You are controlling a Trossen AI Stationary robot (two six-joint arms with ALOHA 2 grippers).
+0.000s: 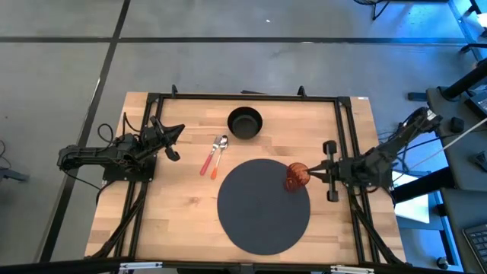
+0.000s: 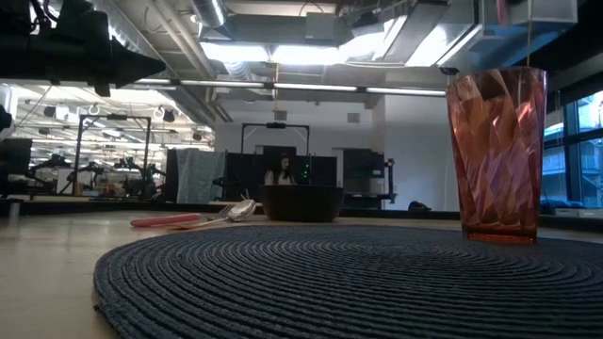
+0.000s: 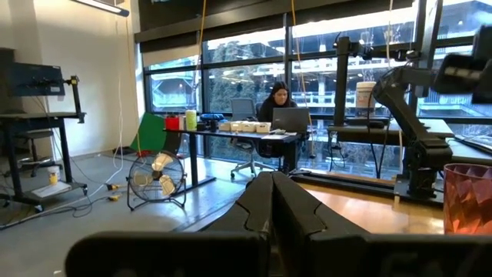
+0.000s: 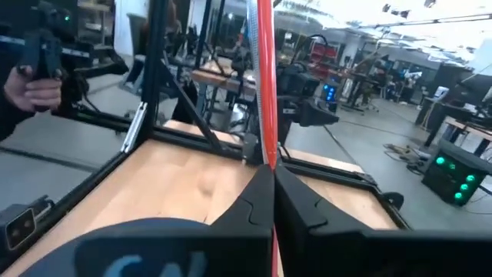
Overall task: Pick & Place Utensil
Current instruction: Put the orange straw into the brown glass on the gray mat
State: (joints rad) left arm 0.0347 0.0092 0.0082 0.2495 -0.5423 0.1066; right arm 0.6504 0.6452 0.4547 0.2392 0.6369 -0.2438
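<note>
1. Left gripper [image 1: 176, 129] is pinched shut on nothing, parked left of the round mat [image 1: 264, 205].
2. Right gripper [image 1: 312, 173] is closed on a red-handled utensil, high above the pink cup [image 1: 297, 176] at the mat's right edge.
3. Spoon [image 1: 221, 151] and pink-handled utensil [image 1: 207, 161] lie untouched, just off the mat's upper-left edge.
4. One utensil is picked, I'd say; next, it must be placed.

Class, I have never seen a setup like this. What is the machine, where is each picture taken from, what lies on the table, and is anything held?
Two dark robot arms sit at a wooden table. One picture looks straight down, one looks level across the tabletop, and two come from cameras on the wrists. The left gripper and the right gripper are both shut, the left on nothing and the right on a red-handled utensil. On the table lie a round dark placemat, a red cup standing at its edge, a black bowl, and two utensils beside it: a spoon and one with a red handle.
</note>
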